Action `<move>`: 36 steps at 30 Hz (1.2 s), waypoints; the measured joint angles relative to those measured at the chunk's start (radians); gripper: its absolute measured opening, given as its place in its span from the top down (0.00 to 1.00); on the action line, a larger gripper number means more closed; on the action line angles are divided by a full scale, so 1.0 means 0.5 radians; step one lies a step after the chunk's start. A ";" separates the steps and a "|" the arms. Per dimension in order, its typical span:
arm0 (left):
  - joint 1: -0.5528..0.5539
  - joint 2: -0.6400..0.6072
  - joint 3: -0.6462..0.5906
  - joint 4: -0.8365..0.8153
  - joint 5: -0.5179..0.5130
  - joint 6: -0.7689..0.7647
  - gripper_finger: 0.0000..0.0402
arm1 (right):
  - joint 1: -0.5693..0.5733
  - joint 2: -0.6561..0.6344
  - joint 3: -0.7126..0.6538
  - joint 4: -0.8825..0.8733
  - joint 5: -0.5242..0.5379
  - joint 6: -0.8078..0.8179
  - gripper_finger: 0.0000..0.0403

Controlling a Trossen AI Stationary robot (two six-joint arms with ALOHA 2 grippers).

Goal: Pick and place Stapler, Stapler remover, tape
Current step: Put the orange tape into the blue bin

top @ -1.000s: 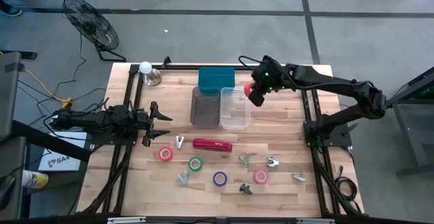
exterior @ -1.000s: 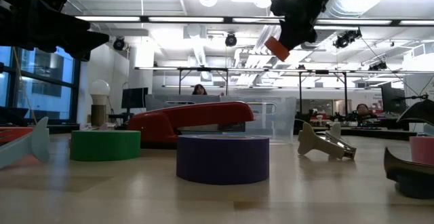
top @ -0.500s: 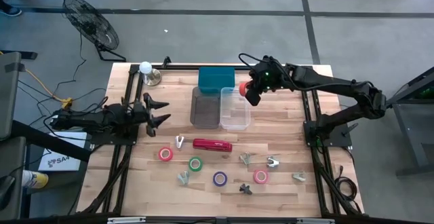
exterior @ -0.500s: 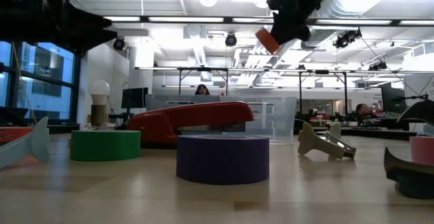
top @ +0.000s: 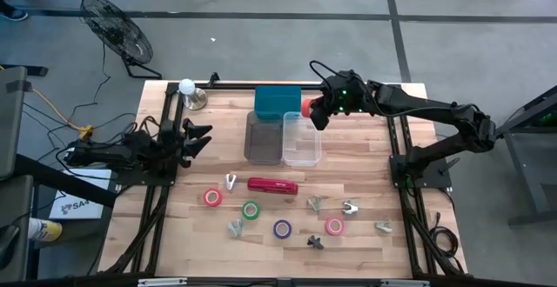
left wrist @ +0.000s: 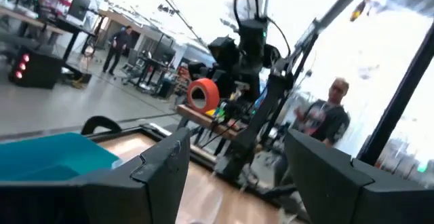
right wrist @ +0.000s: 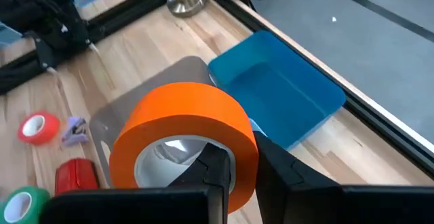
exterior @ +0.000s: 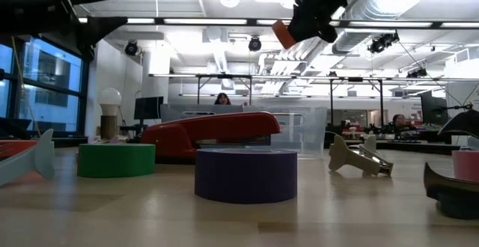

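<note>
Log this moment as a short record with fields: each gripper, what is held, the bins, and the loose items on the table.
right gripper: shut on the orange tape roll, raised over the bins' far right edge
left gripper: open, holding nothing, at the table's left side
bins: teal bin at the far edge; grey bin and clear bin side by side in front of it
stapler: lying flat, near of the bins
tape on table: red, green, purple, pink
staple removers: several, scattered among the rolls
</note>
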 joint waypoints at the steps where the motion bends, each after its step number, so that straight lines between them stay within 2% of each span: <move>1: 0.000 0.000 0.000 0.021 0.001 -0.024 0.41 | -0.001 0.000 0.000 0.017 0.001 0.000 0.92; 8: 0.000 0.005 0.028 0.119 -0.059 -0.205 0.41 | 0.000 0.000 0.000 0.186 -0.013 -0.001 0.92; 14: 0.000 0.208 0.203 0.190 -0.067 -0.215 0.41 | 0.000 0.000 0.000 0.333 -0.031 -0.011 0.92; 21: 0.000 0.723 0.514 0.272 0.031 -0.169 0.41 | 0.000 0.000 0.000 0.517 -0.174 -0.056 0.92; 28: 0.001 1.311 0.987 0.287 0.196 -0.009 0.41 | -0.001 0.000 0.000 0.547 -0.288 -0.124 0.92; 36: 0.006 1.752 1.385 0.256 0.302 0.056 0.41 | -0.001 0.000 0.000 0.828 -0.539 -0.146 0.92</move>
